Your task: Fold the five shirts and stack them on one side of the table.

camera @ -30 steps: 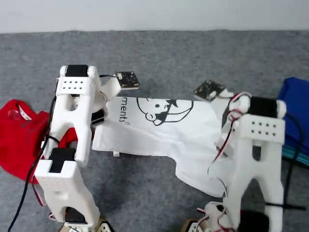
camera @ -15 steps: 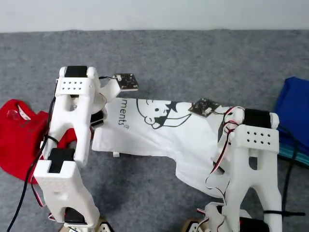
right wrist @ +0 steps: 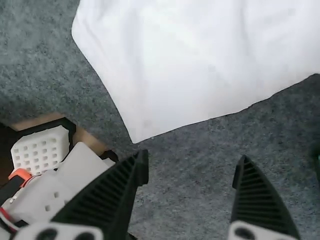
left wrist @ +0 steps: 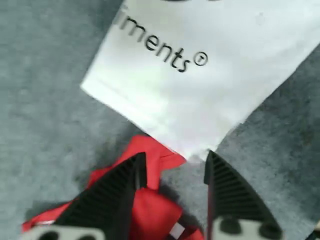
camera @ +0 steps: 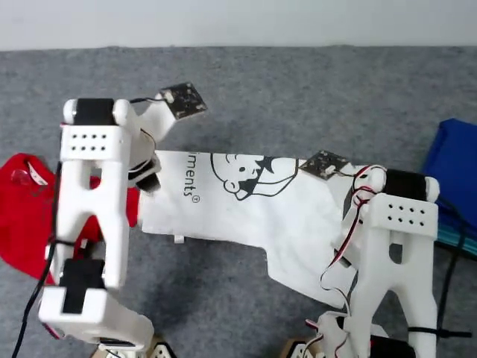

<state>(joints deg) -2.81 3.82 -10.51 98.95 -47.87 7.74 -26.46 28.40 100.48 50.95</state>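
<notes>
A white shirt (camera: 246, 205) with a black print lies partly folded across the middle of the grey table. In the left wrist view my left gripper (left wrist: 172, 187) is open and empty, over the spot where a corner of the white shirt (left wrist: 200, 80) overlaps the red shirt (left wrist: 150, 210). The red shirt (camera: 30, 212) lies crumpled at the table's left. My right gripper (right wrist: 192, 197) is open too, just off the near right corner of the white shirt (right wrist: 200, 65). The right gripper is mostly hidden under its arm in the high view.
Folded blue cloth (camera: 455, 168) lies at the right edge, with a teal layer (camera: 455, 239) beneath it. The right arm's base (right wrist: 40, 165) stands close behind the right gripper. Bare grey table (camera: 298, 89) stretches behind the white shirt.
The left arm has swung left and lifted away from the white shirt's left end. The right arm has drawn back toward the near edge. The shirt's lower right edge shifted slightly.
</notes>
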